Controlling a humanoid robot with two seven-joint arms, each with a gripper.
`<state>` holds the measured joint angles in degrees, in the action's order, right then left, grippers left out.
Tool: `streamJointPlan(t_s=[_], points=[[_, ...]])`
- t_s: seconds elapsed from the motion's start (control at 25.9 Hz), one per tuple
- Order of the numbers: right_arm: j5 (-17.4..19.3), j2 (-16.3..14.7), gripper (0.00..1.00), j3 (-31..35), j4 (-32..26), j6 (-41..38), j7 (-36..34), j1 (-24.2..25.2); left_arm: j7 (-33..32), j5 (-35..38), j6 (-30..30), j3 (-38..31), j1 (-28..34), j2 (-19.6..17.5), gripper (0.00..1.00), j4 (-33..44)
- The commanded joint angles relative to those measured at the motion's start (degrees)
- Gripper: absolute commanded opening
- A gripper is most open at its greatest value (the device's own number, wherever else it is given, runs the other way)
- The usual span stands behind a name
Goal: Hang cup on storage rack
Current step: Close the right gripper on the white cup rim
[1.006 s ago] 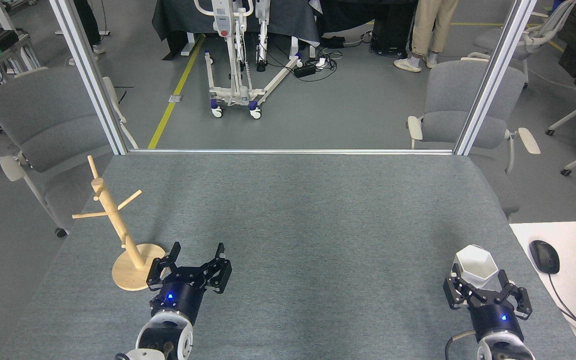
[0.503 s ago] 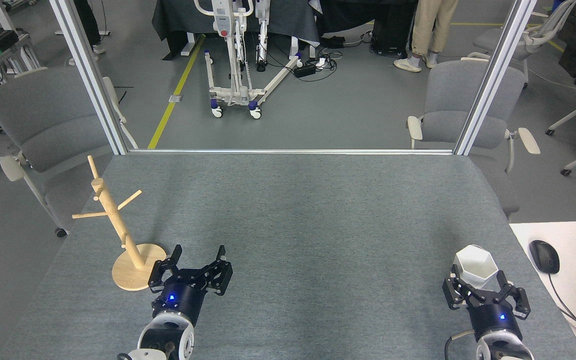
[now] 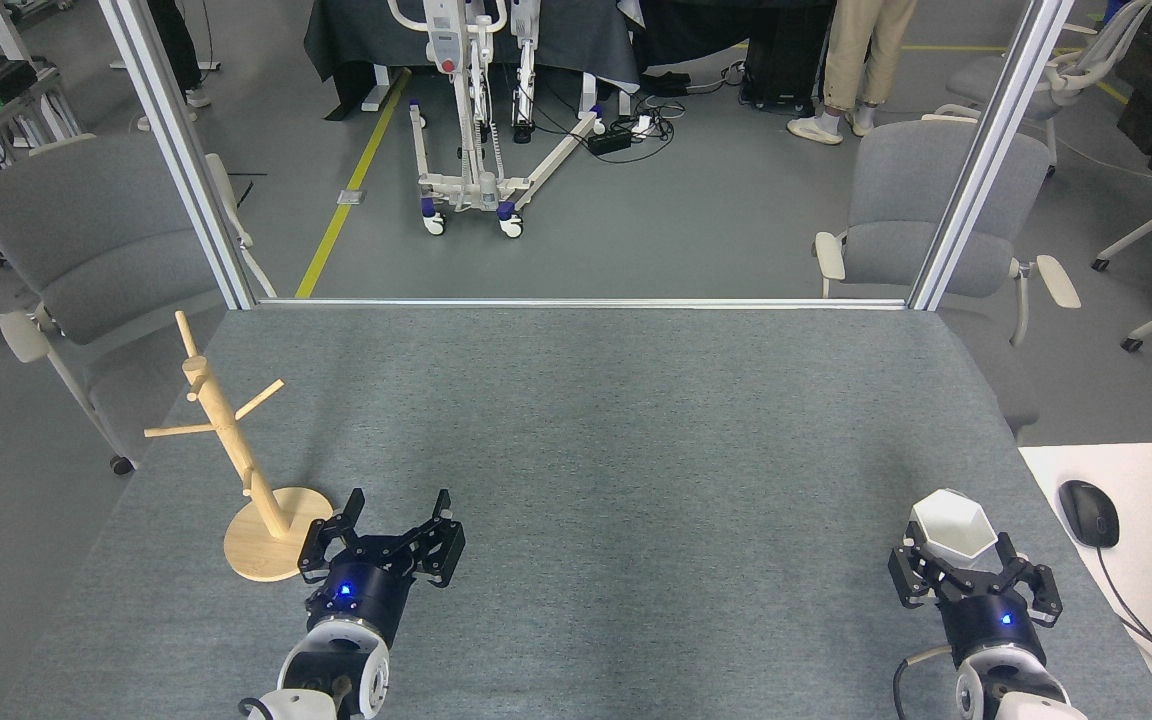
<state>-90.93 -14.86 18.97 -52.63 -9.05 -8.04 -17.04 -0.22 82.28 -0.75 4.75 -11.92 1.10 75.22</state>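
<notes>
Now your right gripper sits a little closer around the white matte faceted cup with the hexagonal rim than it did a second ago: its jaws are spread apart, and the black fingers reach up on either side of the cup's lower body, though you cannot tell from this view whether the pads touch it yet. The cup itself has barely shifted and stands upright on the grey felt-covered table, near the right edge. Your left gripper has hardly moved; its jaws are apart and empty, just beside the round base of the light wooden mug tree with angled pegs, which is well apart from the cup. Judging by this, you are about to close on the cup; the carry across is all ahead.
</notes>
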Motion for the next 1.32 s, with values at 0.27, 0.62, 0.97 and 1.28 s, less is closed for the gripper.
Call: streamJointPlan(t_s=[0.27,0.62,0.97,1.28], points=[[-0.21,-0.70,0.99,-0.07,3.68,-0.01,0.13,-2.82,0.04,-0.02,-0.13,-0.09,-0.21,0.04,0.99,-0.34],[-0.39,-0.70,0.99,-0.77,4.03,-0.01,0.05,-3.70,-0.05,-0.02,-0.13,-0.18,-0.56,-0.05,0.99,-0.60],[-0.47,-0.61,0.99,-0.95,5.96,0.08,0.05,-5.11,0.04,-0.11,-0.13,-0.26,-0.56,0.04,0.99,-0.60],[-0.47,-0.70,0.99,-0.95,7.02,0.08,0.13,-6.07,0.04,-0.11,0.05,-0.18,-0.56,-0.05,0.99,-0.69]])
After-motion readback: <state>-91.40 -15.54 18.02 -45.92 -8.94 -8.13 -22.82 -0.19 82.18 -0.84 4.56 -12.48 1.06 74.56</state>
